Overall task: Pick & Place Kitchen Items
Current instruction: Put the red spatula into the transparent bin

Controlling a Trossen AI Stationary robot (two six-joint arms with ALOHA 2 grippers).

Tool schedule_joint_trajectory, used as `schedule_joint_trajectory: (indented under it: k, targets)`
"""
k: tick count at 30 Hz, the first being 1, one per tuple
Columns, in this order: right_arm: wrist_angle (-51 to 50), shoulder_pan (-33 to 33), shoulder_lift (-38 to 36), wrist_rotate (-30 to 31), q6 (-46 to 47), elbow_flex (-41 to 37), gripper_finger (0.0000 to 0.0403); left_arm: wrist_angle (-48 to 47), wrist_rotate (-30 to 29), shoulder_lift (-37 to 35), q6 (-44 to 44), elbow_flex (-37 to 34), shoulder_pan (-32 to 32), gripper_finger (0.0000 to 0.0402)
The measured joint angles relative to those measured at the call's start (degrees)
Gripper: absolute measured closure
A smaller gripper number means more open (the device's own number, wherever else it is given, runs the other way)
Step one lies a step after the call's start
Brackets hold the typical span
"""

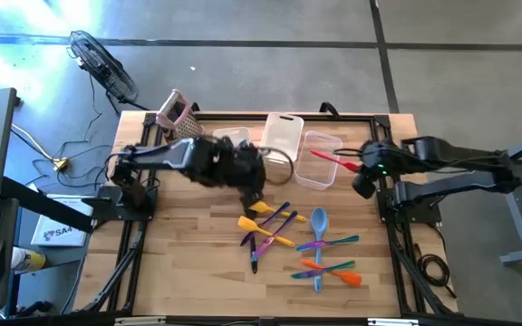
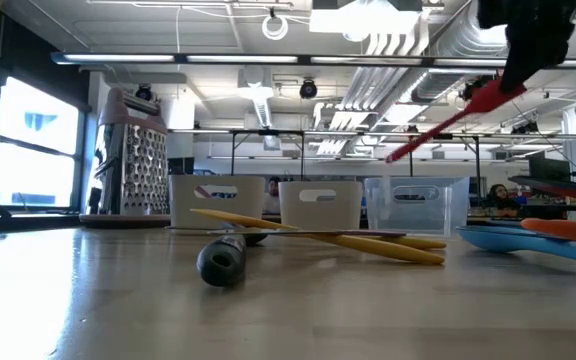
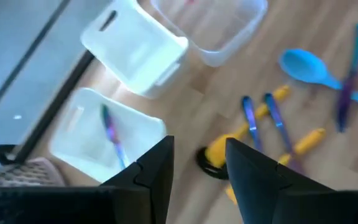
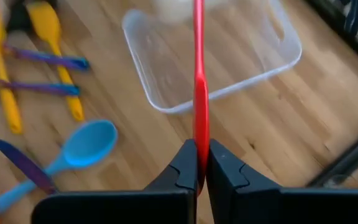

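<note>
My right gripper (image 4: 199, 171) is shut on a red utensil (image 1: 330, 159) that hangs over the clear tub (image 1: 320, 161); the low view shows the red utensil (image 2: 448, 120) high above the table. My left gripper (image 3: 197, 168) is open above the yellow utensils (image 1: 259, 210), with a yellow one (image 3: 215, 155) lying over a black utensil below its fingers. Purple, blue, orange and green utensils (image 1: 320, 258) lie flat on the wooden table. A purple utensil (image 3: 112, 134) lies inside the leftmost tub (image 1: 231, 140). My right gripper pinches the red utensil by its broader end (image 4: 199, 134) between its two fingers, which lie along it. The utensil is lifted clear and slants down away from the fingers. Its slim free end (image 2: 393, 155) points toward the clear tub (image 4: 210, 56).
Three tubs stand in a row along the table's far side, the middle white one (image 1: 284, 136) between the other two. A pink-topped metal grater (image 1: 178, 113) stands at the far left corner. Bare wood shows on the table's near left part (image 1: 179, 263).
</note>
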Motion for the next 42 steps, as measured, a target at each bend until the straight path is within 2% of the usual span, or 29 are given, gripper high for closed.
schedule_joint_trajectory:
  k: [5,12,18,22,32,42]
  targets:
    - [-1.42,-4.15,7.99,1.23,-2.17,2.73,0.0399,0.18,-0.15,-1.47,8.62,0.15,5.2,0.0263]
    - [-2.38,-6.8,19.93,3.17,-3.82,10.9,0.0399,0.06,0.4,-2.68,20.37,0.13,13.46,0.0263]
    - [-6.7,-9.21,27.97,3.38,-4.16,15.11,0.0399,0.05,5.38,-3.09,25.61,0.11,19.28,0.0263]
    - [-9.15,-9.34,29.34,3.99,-3.03,15.21,0.0399,0.06,8.87,-3.27,28.15,0.11,21.86,0.0263]
    - [-5.28,-9.74,29.44,4.45,-1.12,15.3,0.0399,0.06,8.87,-3.24,33.34,0.11,24.12,0.0263]
    - [-3.38,-10.92,32.09,4.59,-1.85,15.3,0.0396,0.06,8.87,-3.22,33.91,0.11,24.45,0.0263]
